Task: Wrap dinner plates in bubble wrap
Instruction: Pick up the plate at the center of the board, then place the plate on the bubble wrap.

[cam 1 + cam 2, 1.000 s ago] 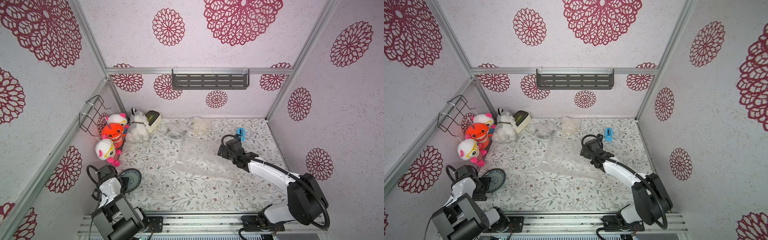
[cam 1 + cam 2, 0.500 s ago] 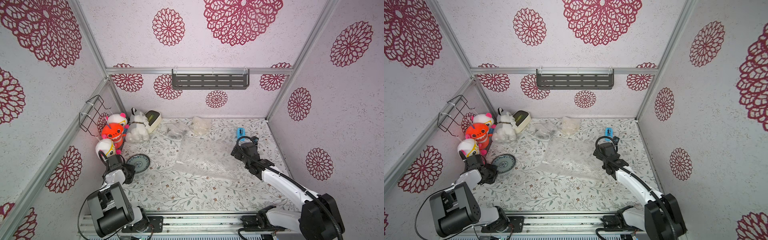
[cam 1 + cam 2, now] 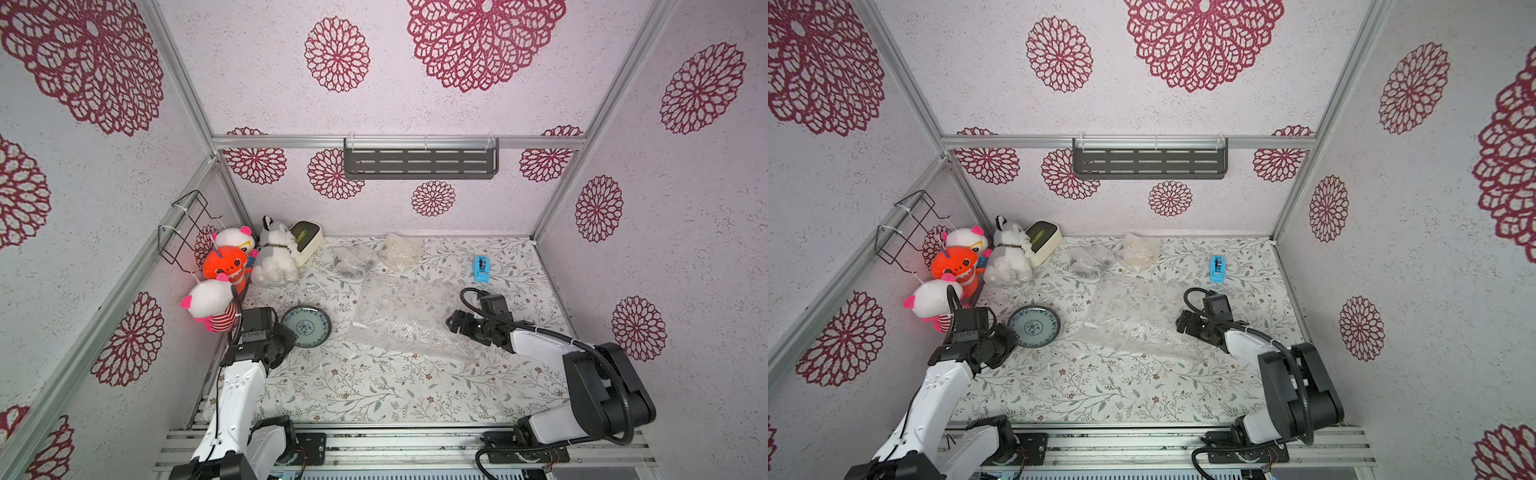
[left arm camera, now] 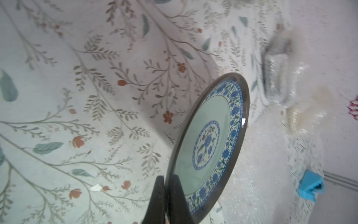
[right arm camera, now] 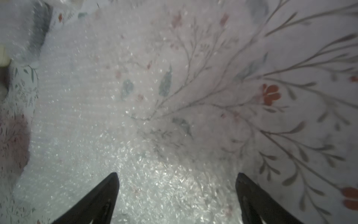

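Observation:
A round dinner plate (image 3: 306,325) (image 3: 1034,325) with a pale green centre, blue floral bands and a dark rim sits left of the bubble wrap. My left gripper (image 3: 289,338) (image 3: 1014,338) (image 4: 167,176) is shut on its near rim; the plate (image 4: 209,135) is tilted off the cloth. A clear bubble wrap sheet (image 3: 399,316) (image 3: 1133,316) (image 5: 96,126) lies flat mid-table. My right gripper (image 3: 453,324) (image 3: 1181,322) (image 5: 176,174) hangs open over the sheet's right edge, nothing between its fingers. Two bubble-wrapped bundles, one dark (image 3: 353,259) and one cream (image 3: 399,249), lie at the back.
Plush toys (image 3: 232,266) crowd the back left corner beside a cream box with a green top (image 3: 306,241). A blue tape dispenser (image 3: 482,269) stands back right. A wire rack (image 3: 183,232) hangs on the left wall, a grey shelf (image 3: 419,162) on the back wall.
My left gripper shut on the plate and carried it from the front left corner away and rightward, near the sheet. My right arm swung right, then returned to the sheet's right edge.

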Robot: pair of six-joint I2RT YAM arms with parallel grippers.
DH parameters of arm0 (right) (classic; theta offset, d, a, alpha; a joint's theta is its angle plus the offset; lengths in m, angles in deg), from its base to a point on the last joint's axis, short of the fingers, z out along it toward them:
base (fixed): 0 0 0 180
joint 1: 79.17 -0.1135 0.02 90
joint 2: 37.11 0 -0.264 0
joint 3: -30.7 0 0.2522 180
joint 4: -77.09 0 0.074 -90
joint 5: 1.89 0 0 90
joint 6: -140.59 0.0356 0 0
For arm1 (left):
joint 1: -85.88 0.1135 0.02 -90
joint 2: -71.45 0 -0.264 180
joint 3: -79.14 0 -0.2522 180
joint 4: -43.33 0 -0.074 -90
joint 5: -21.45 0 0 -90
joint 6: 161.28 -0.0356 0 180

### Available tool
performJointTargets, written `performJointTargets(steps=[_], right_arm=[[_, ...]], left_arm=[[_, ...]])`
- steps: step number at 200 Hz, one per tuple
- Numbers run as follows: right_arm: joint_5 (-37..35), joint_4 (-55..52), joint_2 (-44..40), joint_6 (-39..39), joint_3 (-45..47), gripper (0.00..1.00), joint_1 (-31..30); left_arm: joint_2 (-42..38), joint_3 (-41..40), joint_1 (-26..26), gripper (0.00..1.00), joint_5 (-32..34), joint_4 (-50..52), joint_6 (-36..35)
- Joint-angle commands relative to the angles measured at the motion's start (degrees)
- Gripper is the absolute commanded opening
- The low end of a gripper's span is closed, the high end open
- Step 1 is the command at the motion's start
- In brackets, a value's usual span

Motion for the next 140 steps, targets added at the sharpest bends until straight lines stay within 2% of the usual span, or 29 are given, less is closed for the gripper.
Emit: performJointTargets(steps=[1, 16, 41, 65, 82, 96, 115, 140], right_arm=[[2.1, -4.1, 0.8, -1.1, -1.1, 0.95, 0.1], [-4.2, -3.3, -2.3, 1.4, 0.3, 0.98, 0.3], [-17.5, -3.4, -11.4, 8.1, 2.9, 0.99, 0.6], [-29.4, -9.4, -17.5, 6.6, 2.2, 0.99, 1.0], [-31.8, -13.5, -20.4, 1.6, 0.6, 0.99, 2.1], [-32.8, -15.1, -22.6, 0.5, 0.3, 0.99, 2.5], [-29.6, -13.7, -25.1, -3.2, 0.4, 0.99, 3.0], [-29.4, -13.8, -26.1, -3.0, -0.3, 0.99, 3.1]], left_arm=[[1.3, 5.8, -5.6, 0.00, -8.4, -1.7, -4.2], [6.4, 9.5, -11.2, 0.00, -13.6, -6.0, -3.8], [20.4, 20.0, -21.1, 0.00, -14.7, -9.5, -5.8], [34.4, 29.3, -26.0, 0.00, -17.4, -13.4, -7.1], [42.7, 33.8, -28.0, 0.00, -19.6, -15.8, -8.2], [48.1, 37.3, -29.0, 0.00, -20.3, -15.6, -10.4], [53.9, 41.0, -30.1, 0.00, -22.5, -14.6, -13.7], [59.2, 43.7, -30.7, 0.00, -21.8, -11.6, -16.7]])
